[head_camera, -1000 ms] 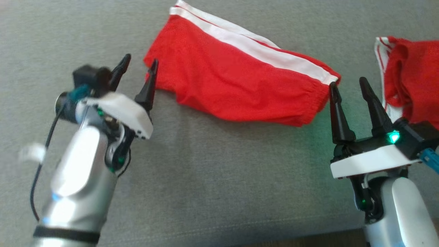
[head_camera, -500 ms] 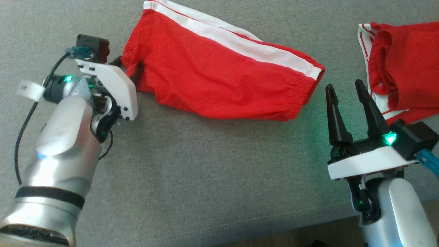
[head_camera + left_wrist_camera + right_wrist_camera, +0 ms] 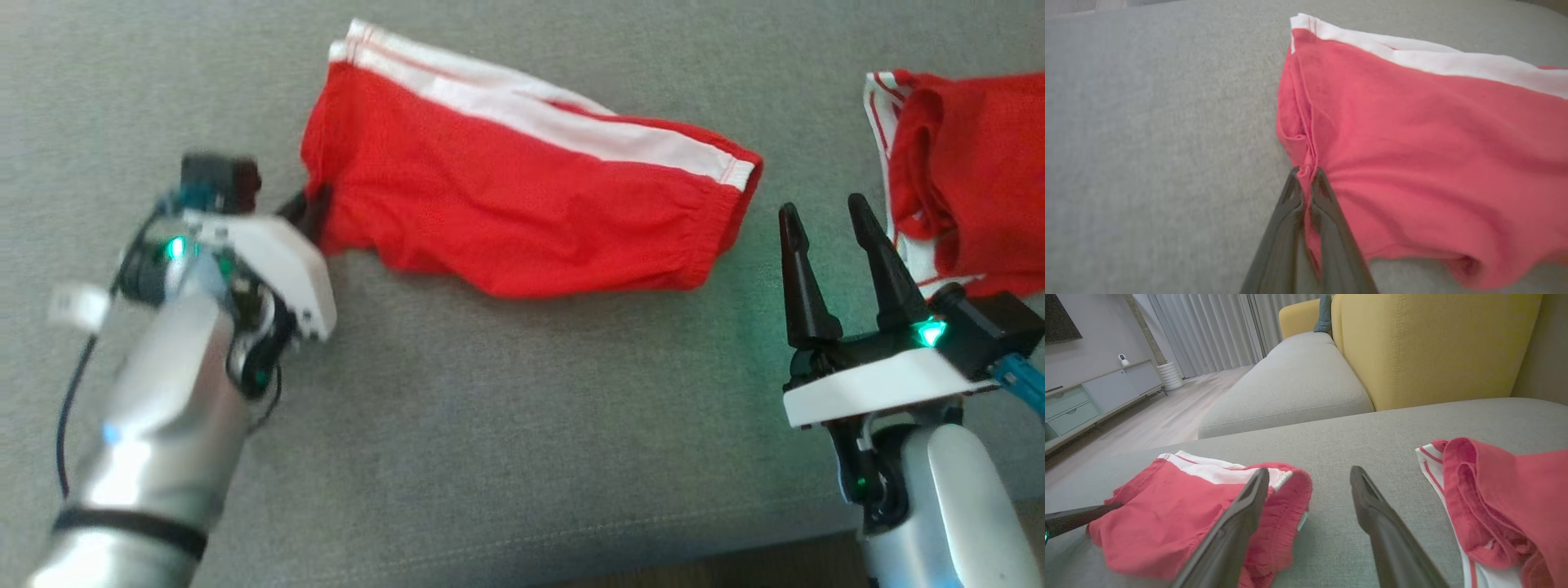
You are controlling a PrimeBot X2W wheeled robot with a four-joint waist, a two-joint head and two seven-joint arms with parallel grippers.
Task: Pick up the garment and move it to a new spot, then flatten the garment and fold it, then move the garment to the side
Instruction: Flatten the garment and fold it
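The garment [image 3: 522,200] is a pair of red shorts with a white side stripe, lying folded on a grey sofa cushion [image 3: 506,425]. My left gripper [image 3: 314,208] is shut on the garment's lower left corner; in the left wrist view the two dark fingers [image 3: 1290,204] pinch a bunched fold of the red cloth [image 3: 1412,143]. My right gripper [image 3: 824,216] stands open just right of the garment's elastic waistband end, not touching it. In the right wrist view its fingers [image 3: 1367,498] are spread over bare cushion, with the garment [image 3: 1180,510] to the left.
A second red garment with white trim [image 3: 963,180] lies crumpled at the right, close behind my right gripper. The cushion's front edge [image 3: 571,563] runs along the bottom. A yellow backrest [image 3: 1433,347] and a further grey seat [image 3: 1298,388] stand beyond.
My left gripper moved down to the garment's lower left corner and shut on it. The head camera shifted. The right gripper stayed open beside the waistband.
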